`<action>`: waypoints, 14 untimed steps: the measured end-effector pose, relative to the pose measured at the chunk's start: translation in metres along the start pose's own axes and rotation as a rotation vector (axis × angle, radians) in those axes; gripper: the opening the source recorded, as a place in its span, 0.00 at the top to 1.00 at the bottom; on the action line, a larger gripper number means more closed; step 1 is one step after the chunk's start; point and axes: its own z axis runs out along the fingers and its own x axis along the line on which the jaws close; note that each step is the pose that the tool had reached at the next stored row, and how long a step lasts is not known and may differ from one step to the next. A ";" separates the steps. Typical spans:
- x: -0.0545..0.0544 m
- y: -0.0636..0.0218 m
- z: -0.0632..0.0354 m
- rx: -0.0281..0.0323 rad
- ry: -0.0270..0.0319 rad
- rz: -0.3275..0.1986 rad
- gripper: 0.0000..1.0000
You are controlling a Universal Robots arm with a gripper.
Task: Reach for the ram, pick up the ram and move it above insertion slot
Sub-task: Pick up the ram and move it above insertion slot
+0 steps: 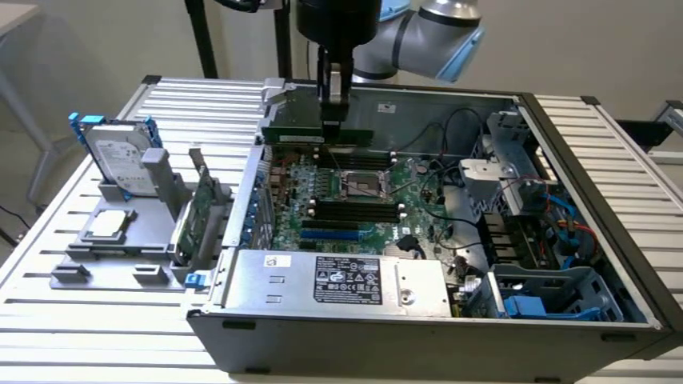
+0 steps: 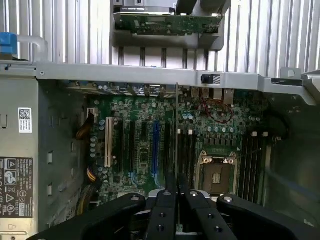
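End effector (image 1: 333, 120) clenched on ram (image 1: 318, 134), upper centre of frame, above open case (image 1: 597, 264) holding motherboard (image 1: 353, 200). Drive (image 1: 115, 164) and card (image 1: 203, 212) stand in bench (image 1: 64, 320) rack, frame left.

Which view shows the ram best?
The exterior view: the ram shows its long green side, held by the claw above the motherboard. In the wrist view the ram is edge-on, a thin line.

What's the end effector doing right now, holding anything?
End effector: closed on the ram, held edge-on above the motherboard inside the open computer case.
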 end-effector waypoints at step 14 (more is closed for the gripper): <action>-0.038 -0.0346 0.0225 -0.0002 0.0000 0.000 0.88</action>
